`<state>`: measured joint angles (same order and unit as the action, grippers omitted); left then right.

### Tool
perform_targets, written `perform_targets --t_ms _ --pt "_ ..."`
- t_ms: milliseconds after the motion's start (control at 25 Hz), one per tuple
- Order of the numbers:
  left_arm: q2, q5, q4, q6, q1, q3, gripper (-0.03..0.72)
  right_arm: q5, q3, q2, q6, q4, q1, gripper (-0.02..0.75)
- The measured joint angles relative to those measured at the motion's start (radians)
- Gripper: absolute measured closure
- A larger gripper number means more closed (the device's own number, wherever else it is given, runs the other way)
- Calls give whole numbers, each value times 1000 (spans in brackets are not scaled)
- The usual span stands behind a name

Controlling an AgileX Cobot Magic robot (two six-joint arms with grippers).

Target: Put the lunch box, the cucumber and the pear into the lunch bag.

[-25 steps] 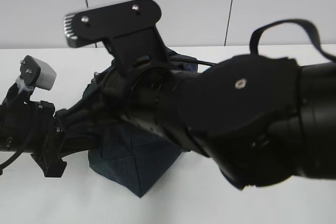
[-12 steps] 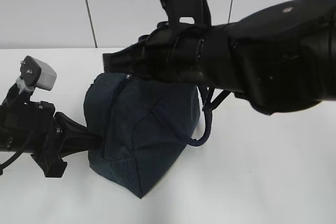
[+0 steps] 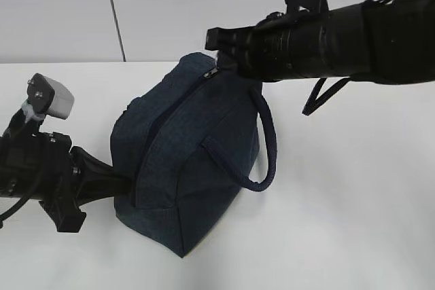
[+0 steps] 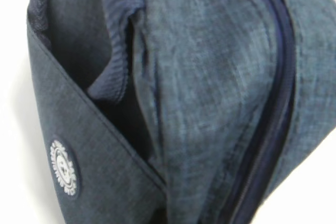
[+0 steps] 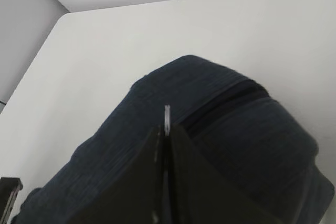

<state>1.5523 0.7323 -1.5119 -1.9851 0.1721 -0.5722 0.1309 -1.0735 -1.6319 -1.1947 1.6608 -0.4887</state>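
You are looking at a white table (image 3: 340,222) with the lunch bag (image 3: 190,168) standing on it left of centre, a boxy dark navy fabric shape whose near corner points toward the exterior camera. Its top zipper (image 3: 178,110) runs as a dark line from the lower left flank up to the highest point of the bag, and along the stretch you can see it looks closed. The padded loop handle (image 3: 266,142) hangs down the bag's right side in a long curve. Your right arm (image 3: 326,32) reaches in from the upper right, and the right gripper (image 5: 165,135) sits at the bag's top end with its jaws pressed together on the metal ring pull (image 5: 167,115), which stands up thin and pale between the fingertips in the right wrist view. Your left gripper (image 3: 122,183) comes in low from the left and meets the bag's lower left side; its jaws are drawn nearly together, and the fingertips are hidden against the fabric, so you cannot tell exactly what they pinch. A small round white logo patch (image 4: 64,167) shows on the bag's side panel in the left wrist view.
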Motion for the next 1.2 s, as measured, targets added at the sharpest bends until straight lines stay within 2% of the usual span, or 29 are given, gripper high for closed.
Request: perform_targets --t_ms 240,440,640,840,1200 --pt "0 -1 12 13 0 0 684 130 -73 -90 0 106 108 738" --pt "0 -4 15 16 0 0 684 164 -122 -152 35 129 145 738" --pt "0 -14 17 16 1 0 685 255 -156 -230 156 129 222 738" --pt "0 -17 18 17 1 0 684 415 -191 -353 310 129 322 738" --pt "0 -26 19 20 1 0 685 498 -253 -498 394 133 346 738"
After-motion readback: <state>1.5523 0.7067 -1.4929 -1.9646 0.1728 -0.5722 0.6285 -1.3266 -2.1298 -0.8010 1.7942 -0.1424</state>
